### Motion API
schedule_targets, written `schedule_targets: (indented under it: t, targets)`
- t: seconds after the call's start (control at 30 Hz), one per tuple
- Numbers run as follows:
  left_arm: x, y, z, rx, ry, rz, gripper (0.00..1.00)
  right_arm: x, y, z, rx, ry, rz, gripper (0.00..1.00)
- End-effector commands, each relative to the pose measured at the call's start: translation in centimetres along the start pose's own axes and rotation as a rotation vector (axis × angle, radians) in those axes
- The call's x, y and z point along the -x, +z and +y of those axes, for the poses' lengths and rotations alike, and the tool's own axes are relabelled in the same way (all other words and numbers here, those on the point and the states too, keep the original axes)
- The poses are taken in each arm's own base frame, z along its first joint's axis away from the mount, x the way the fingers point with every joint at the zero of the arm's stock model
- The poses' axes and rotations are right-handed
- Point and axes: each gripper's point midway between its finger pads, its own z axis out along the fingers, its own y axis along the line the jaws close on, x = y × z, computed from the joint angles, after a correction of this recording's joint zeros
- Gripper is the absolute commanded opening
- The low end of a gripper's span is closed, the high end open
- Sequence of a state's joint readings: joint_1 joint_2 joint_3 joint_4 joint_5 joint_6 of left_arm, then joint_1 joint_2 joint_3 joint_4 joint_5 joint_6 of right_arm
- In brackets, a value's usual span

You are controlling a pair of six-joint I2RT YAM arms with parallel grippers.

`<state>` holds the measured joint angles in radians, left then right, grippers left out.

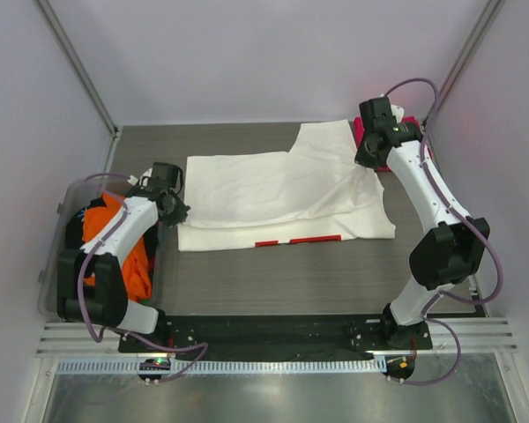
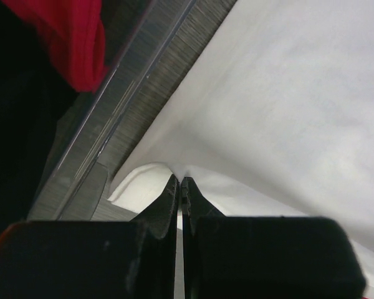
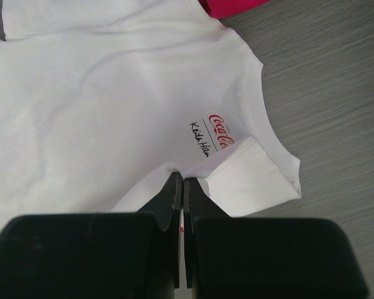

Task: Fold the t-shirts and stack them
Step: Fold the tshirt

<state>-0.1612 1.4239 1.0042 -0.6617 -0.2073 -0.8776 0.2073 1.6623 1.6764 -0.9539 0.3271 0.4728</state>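
White t-shirt (image 1: 273, 198) was being folded mid-bench (image 1: 273, 282), red strip peeking out at its near hem. Left gripper (image 2: 179, 182) was pinched tight on its left edge. The right gripper (image 3: 181, 179) was clamped on cloth by the collar label, pink-red tee (image 3: 230, 5) just beyond.

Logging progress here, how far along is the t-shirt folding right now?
Early. Nothing is visibly stacked; a pink-red tee lies at the far right corner, its fold hidden. In hand: the white t-shirt is mid-fold on the table, the left gripper and the right gripper each shut on its cloth. Left: finishing that fold, plus the orange tee and a dark tee waiting in the clear bin.
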Motion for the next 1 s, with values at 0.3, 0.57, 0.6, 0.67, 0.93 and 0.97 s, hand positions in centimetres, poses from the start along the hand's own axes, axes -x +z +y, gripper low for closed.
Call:
schedule_targets:
  t: [0.3,0.57,0.6,0.67,0.93,0.97]
  targets:
    - [2.9,3.5,-2.9,-0.022,-0.007,0.053,0.21,3.3,6.5,1.5,-0.061,-0.032,-0.016,0.51]
    - [7.0,-1.4,-5.2,-0.128,-0.026,0.015,0.52,4.4,5.2,0.2,-0.064,0.033,-0.004,0.98]
    - [6.8,-1.8,-5.0,-0.139,-0.02,0.014,0.52,4.4,3.1,0.1,-0.022,0.058,-0.038,0.98]
    - [5.5,-2.7,-4.4,-0.17,0.007,0.031,0.52,-0.4,4.8,0.5,0.049,0.065,0.049,0.97]
    - [0.4,-5.2,-1.4,-0.268,0.163,0.089,0.51,-10.8,7.1,3.0,0.302,0.127,0.245,0.79]
    - [-0.1,-5.9,-0.5,-0.261,0.18,0.088,0.51,-11.5,7.5,3.1,0.305,0.129,0.264,0.77]
